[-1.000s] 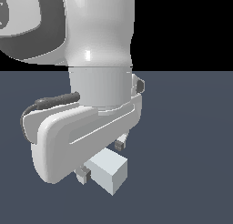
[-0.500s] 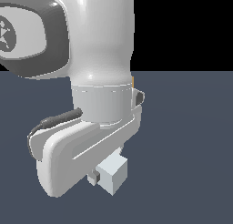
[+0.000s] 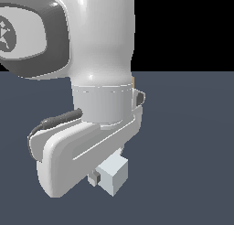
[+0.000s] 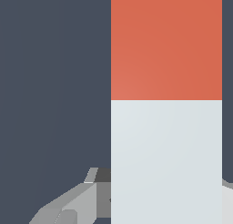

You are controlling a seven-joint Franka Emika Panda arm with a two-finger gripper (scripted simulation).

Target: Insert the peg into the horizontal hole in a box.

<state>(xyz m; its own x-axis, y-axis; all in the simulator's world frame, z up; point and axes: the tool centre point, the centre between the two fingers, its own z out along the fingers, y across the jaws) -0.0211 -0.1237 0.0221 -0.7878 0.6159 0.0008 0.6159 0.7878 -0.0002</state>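
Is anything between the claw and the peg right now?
Nothing visible. In the wrist view the peg fills the space at the claw, one finger right beside its white part. The box is out of view.

The exterior view sits very near the arm, level with its lower links and facing it, so the white wrist and hand fill most of the picture above the dark floor (image 3: 192, 151), with one finger (image 3: 94, 177) just showing under the hand. The wrist view looks along the fingers (image 4: 73, 205) from close above, so near that the peg (image 4: 166, 127) between them fills nearly half the picture. Both views share the peg (image 3: 113, 174), the finger beside it and the dark floor beyond.
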